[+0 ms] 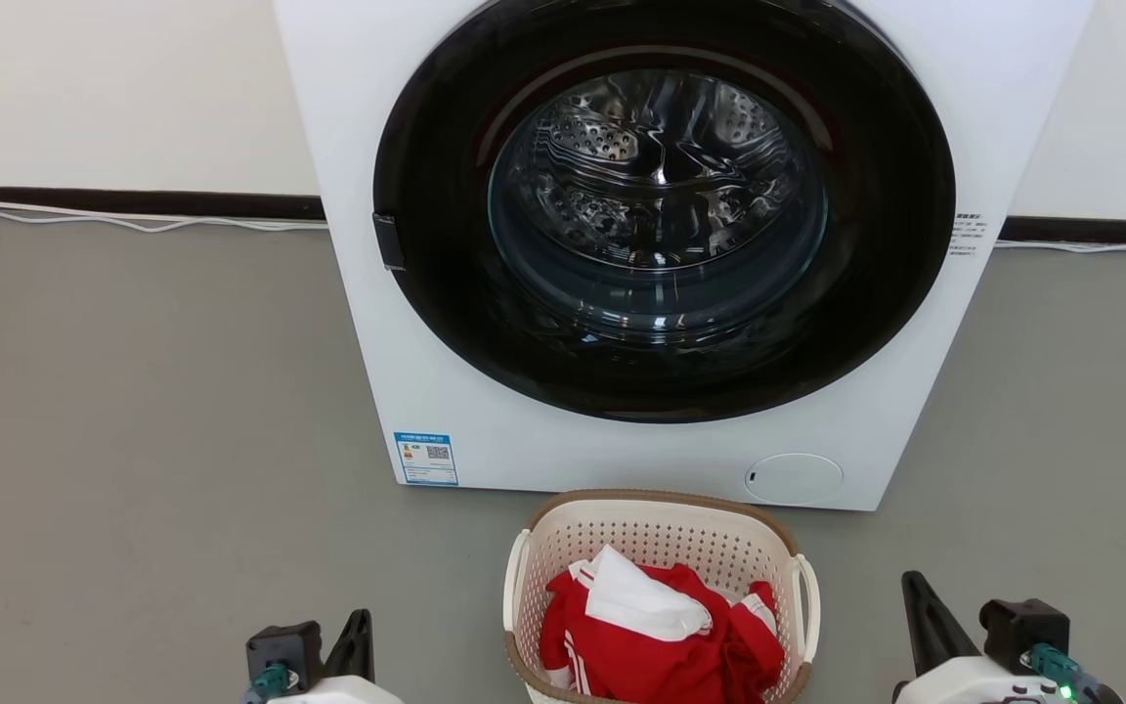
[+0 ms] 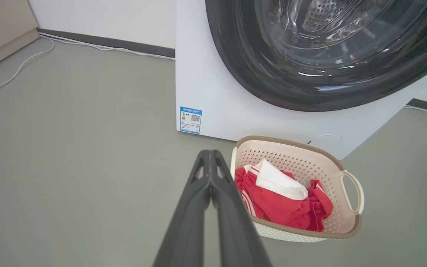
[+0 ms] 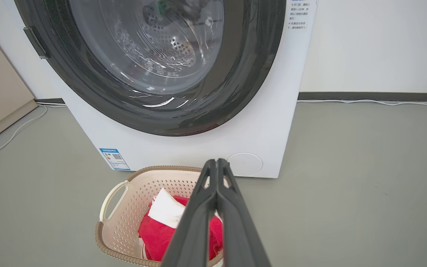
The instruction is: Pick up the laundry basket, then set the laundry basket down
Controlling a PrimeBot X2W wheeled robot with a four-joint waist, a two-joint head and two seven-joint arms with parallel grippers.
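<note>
Cream plastic laundry basket (image 1: 641, 538): sat upright on the grey floor (image 1: 133, 440), just in front of the washing machine (image 1: 524, 460), loaded with red and white clothes (image 1: 661, 636). Left gripper (image 2: 209, 154) and right gripper (image 3: 217, 163): fingers pressed together, gripped nothing, hung either side, clear of the basket. Matched both a basket awaiting lifting and one already set down; couldn't settle which.

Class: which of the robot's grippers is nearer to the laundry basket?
Right, slightly. The right gripper sits just off the right side of the laundry basket; the left gripper is off its left side with a wider gap. Neither touches it.
</note>
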